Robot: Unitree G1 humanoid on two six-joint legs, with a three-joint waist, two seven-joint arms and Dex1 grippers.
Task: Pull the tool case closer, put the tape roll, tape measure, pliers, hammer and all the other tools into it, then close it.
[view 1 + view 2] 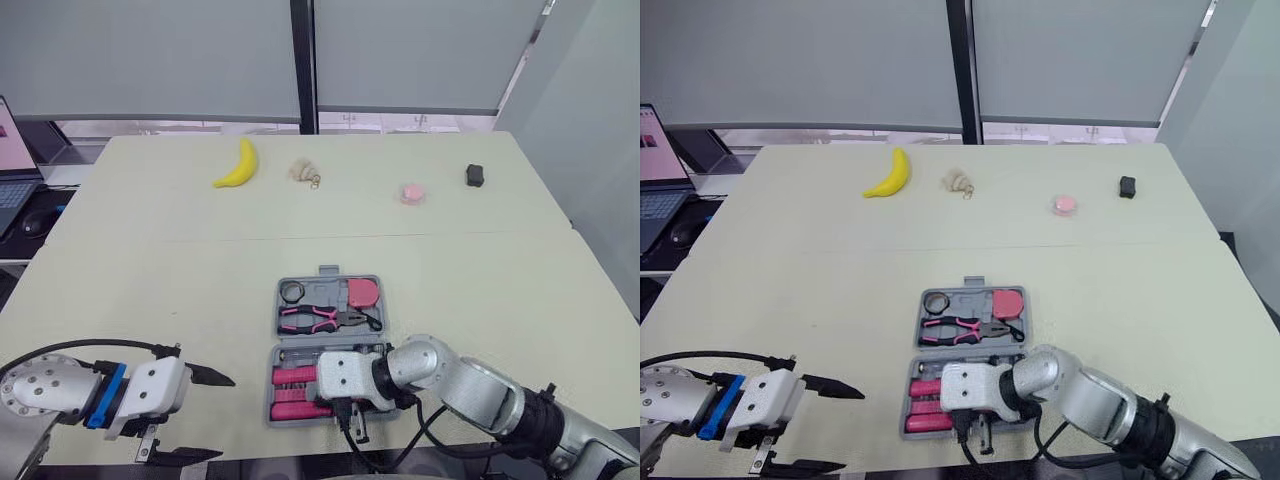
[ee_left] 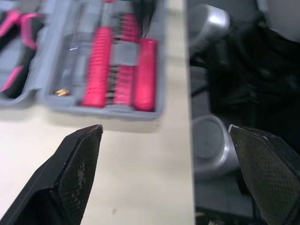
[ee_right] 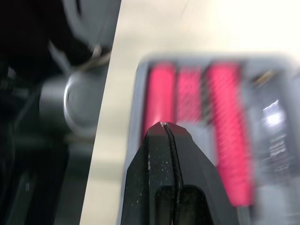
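Both hands worried me: with the case (image 1: 325, 293) sitting right at the bench's (image 1: 150, 260) near edge, my right hand (image 3: 165, 126) pressed shut and empty over its red handles (image 1: 292, 392) and my left hand (image 1: 222, 417) wide open beside it, one careless nudge could have tipped it off.

The left tool (image 1: 224, 417) has two pointed black fingers (image 1: 208, 377), a white boxy body, a blue band (image 1: 106, 396) and a round silver end (image 1: 40, 388) with little holes. A black cable (image 1: 90, 343) loops above it. The right arm (image 1: 470, 385) is shiny silver.
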